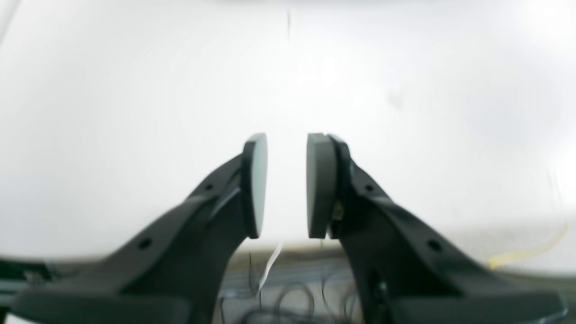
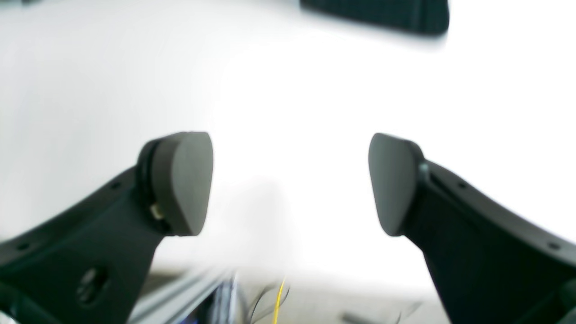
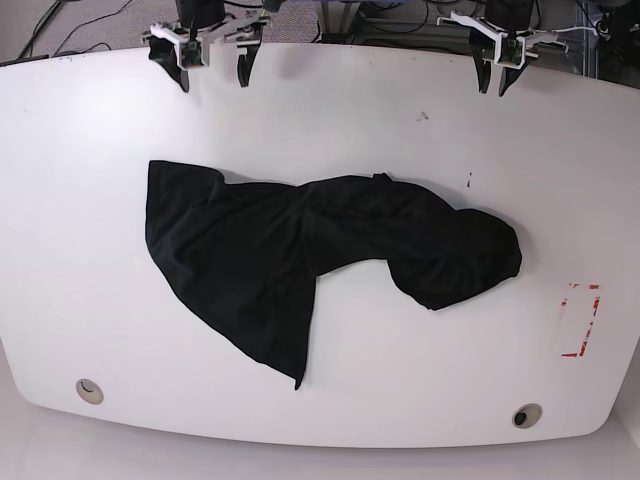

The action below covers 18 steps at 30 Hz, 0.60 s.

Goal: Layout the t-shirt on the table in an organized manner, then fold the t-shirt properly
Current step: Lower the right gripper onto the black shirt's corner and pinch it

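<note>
The left gripper [image 3: 499,82] has its jaws a little apart, holding nothing. The right gripper [image 3: 213,74] is wide open and empty too. Both hang at the far edge, already moving. One black t-shirt [image 3: 300,265] lies crumpled mid-table [image 3: 330,110]. There are two round metal holes and one red tape box [image 3: 580,320].

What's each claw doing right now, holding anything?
Left claw: slightly open, narrow gap, holding nothing.
Right claw: wide open, holding nothing.
</note>
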Available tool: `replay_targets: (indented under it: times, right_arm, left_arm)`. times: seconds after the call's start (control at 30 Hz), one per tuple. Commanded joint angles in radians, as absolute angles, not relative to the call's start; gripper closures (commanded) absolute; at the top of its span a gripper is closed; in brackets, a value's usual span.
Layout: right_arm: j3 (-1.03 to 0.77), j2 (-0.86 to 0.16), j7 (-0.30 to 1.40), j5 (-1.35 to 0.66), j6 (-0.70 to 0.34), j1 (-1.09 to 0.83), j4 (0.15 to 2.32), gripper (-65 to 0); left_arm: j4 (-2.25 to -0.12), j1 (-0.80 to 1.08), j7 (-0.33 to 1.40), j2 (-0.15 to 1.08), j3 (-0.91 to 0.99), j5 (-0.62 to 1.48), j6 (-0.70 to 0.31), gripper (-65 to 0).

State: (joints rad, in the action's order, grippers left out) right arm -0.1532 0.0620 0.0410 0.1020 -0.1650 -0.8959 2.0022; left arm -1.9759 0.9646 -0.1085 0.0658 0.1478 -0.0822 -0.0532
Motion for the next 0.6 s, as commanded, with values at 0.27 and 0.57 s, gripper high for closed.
replay_targets:
  times: [0.27,0.57]
  right_arm:
    - [-0.153,-0.039,0.194,0.094,-0.166,-0.671,2.014,-51.5]
    - [-0.156,-0.119,0.387,0.090,-0.166,-0.506,2.012,-51.5]
  left_arm:
    - [-1.994,0.842,-0.133,0.067,0.148,-0.082,-0.050,-13.9]
    - [-1.998,0.796,-0.133,0.065,0.148,-0.081,-0.050,-28.9]
